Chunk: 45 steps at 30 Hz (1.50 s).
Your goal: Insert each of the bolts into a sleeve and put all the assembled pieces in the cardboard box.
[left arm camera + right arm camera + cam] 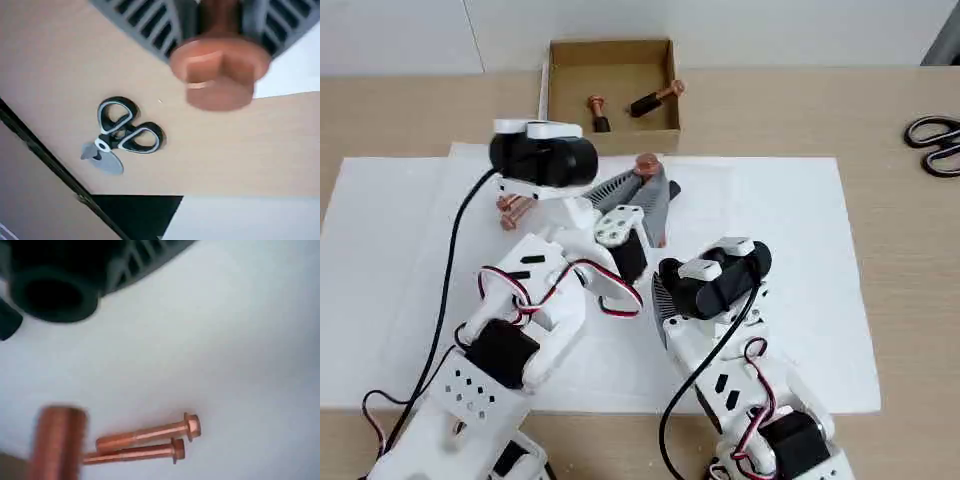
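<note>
The left hand [650, 186] is closed on a copper bolt [647, 163], gripping it by the shaft above the far middle of the white sheet [800, 250], just in front of the cardboard box [610, 52]. In the left wrist view the bolt's flanged head sticks out past the ribbed grey fingers [142, 22].

The right hand [95, 277] grips a black sleeve [50, 290]. The sleeve sits against its ribbed finger, with the open bore facing the camera and well clear of the sheet. The right arm stands near and to the right of the left hand.

Two loose bolts [512, 210] lie side by side and touching on the sheet, left of the left arm's wrist.

The box stands on the desk [880, 110] at the far edge of the sheet. It holds two assembled pieces, one [655, 98] leaning on the right wall and one [597, 112] near the middle.

A pair of scissors [935, 140] lies on the desk at the far right.
</note>
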Motion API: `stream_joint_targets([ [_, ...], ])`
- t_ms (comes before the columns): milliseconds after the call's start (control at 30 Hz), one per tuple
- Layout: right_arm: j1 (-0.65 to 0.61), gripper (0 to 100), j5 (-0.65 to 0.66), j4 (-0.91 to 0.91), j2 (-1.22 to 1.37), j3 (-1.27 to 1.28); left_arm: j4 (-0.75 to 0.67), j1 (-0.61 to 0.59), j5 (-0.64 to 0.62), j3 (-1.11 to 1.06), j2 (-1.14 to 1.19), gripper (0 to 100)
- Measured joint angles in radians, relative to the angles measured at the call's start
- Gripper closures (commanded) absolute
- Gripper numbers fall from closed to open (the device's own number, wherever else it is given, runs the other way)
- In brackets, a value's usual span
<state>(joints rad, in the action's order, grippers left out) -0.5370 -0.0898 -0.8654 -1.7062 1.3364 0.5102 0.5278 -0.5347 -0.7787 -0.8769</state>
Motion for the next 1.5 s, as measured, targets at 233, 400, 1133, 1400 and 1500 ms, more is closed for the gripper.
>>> stream_joint_targets([
  [233,-0.002,99.5,0.0,0.014,0.0,0.0,-0.003,0.028,0.021,-0.064,0.0,99],
  [400,-0.002,99.5,0.0,0.014,0.0,0.002,-0.006,0.032,0.021,-0.069,0.0,99],
  [1133,0.003,99.5,0.0,0.017,-0.002,0.0,-0.006,0.064,0.028,-0.08,0.0,99],
  [1400,-0.002,99.5,0.0,0.017,0.0,0.002,0.066,0.071,0.089,-0.077,0.0,99],
  [1500,-0.002,99.5,-0.002,0.017,0.0,0.002,0.106,0.074,0.12,-0.077,-0.009,99],
])
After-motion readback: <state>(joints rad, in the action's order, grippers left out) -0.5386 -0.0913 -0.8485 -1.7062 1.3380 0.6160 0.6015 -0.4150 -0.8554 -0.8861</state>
